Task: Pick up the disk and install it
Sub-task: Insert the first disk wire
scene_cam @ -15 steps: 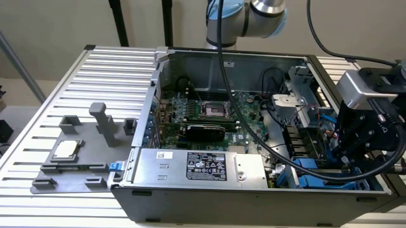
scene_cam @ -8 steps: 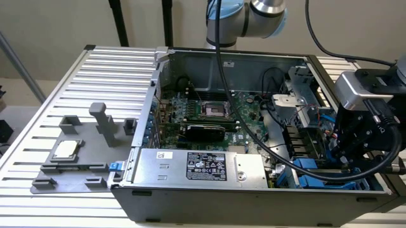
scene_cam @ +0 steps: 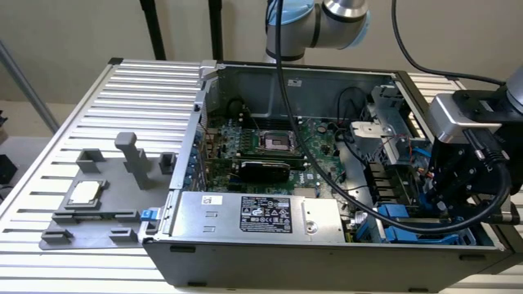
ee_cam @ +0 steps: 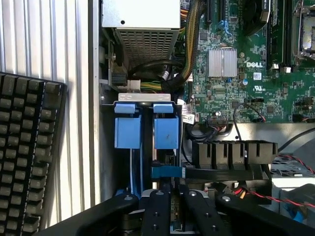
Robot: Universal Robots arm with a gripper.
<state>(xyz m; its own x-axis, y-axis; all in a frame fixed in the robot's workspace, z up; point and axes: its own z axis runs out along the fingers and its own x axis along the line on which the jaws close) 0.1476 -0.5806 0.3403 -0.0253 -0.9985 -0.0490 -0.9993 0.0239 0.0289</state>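
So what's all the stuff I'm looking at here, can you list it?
Computer case: one, grey, open, on the slatted table.
Motherboard: one, green, inside the case.
Power supply: one, silver, along the case's near wall.
Drive cage: one, blue, in the case's corner, under the gripper.
Fixture tray: one, grey, at the exterior view's left, carrying a small silver chip.
Keyboard: one, black, beside the case.
Gripper: one, black, shut, above the cage.

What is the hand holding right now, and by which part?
Apparently the disk, pinched by one thin edge as it stands in the blue drive cage; the contact itself is hidden.
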